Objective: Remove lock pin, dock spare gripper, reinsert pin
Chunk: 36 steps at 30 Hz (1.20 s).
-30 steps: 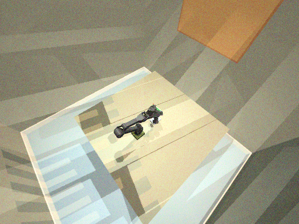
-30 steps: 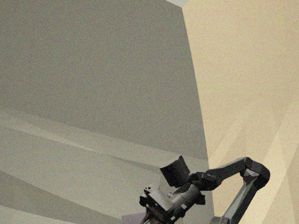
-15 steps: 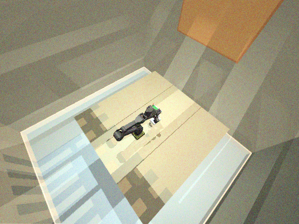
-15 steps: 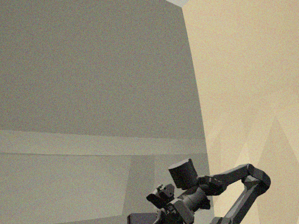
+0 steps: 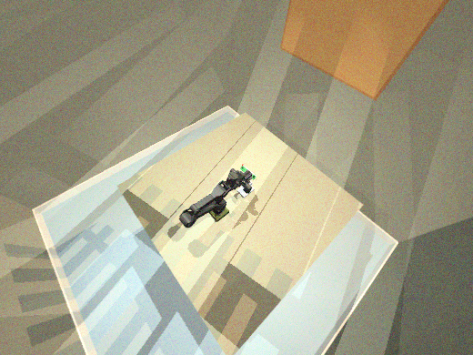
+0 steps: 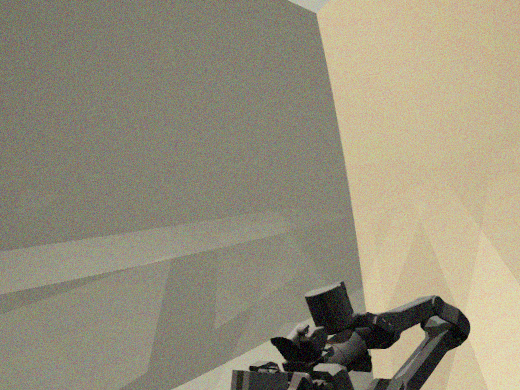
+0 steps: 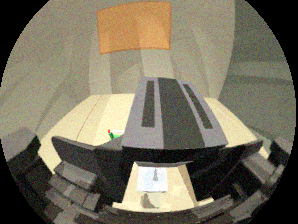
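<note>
Gripping what appears to be the spare gripper, a dark-grey slotted block (image 7: 174, 112), the black parallel-jaw gripper (image 5: 244, 179) (image 6: 300, 352) (image 7: 159, 156) is clamped above a white plate (image 5: 243, 193) (image 7: 145, 186). Probably stiff; hold its flat sides.

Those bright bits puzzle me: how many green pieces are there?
2 visible: one green piece beside a red speck, another green piece close by. Others may be hidden.

Arm (image 5: 200, 207) (image 6: 410, 320) seen bent at elbow, raised above its base; forearm (image 5: 202, 205) (image 6: 405, 316) stretched out twd the wrist (image 5: 221, 188) (image 6: 370, 327). Gripper (image 5: 246, 182) (image 7: 159, 172) carried at arm's far end, fingers held part-way apart, clamped on s/th; item itself can't be made out.
</note>
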Tool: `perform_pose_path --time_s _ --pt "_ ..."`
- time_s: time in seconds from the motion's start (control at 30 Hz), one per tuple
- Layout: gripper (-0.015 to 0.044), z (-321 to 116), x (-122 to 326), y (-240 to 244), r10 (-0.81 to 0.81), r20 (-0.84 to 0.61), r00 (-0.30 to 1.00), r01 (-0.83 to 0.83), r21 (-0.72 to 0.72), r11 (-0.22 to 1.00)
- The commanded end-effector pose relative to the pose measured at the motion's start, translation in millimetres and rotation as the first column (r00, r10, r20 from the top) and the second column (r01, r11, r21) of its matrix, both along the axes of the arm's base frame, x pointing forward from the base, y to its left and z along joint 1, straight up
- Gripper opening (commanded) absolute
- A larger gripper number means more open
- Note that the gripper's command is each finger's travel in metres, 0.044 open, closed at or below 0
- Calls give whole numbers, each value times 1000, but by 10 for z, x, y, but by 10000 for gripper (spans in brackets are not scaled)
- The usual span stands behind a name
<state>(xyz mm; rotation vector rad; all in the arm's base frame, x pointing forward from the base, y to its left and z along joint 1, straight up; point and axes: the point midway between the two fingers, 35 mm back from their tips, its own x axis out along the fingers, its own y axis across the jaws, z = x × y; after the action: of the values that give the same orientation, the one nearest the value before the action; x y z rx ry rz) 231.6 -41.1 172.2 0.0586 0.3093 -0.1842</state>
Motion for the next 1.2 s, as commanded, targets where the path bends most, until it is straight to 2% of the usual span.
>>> perform_pose_path --time_s 0.0,1.17 --pt "0 37 0 7 12 17 1000 -11 -33 999" --pt "0 -400 118 -23 11 16 1000 -10 -42 999"
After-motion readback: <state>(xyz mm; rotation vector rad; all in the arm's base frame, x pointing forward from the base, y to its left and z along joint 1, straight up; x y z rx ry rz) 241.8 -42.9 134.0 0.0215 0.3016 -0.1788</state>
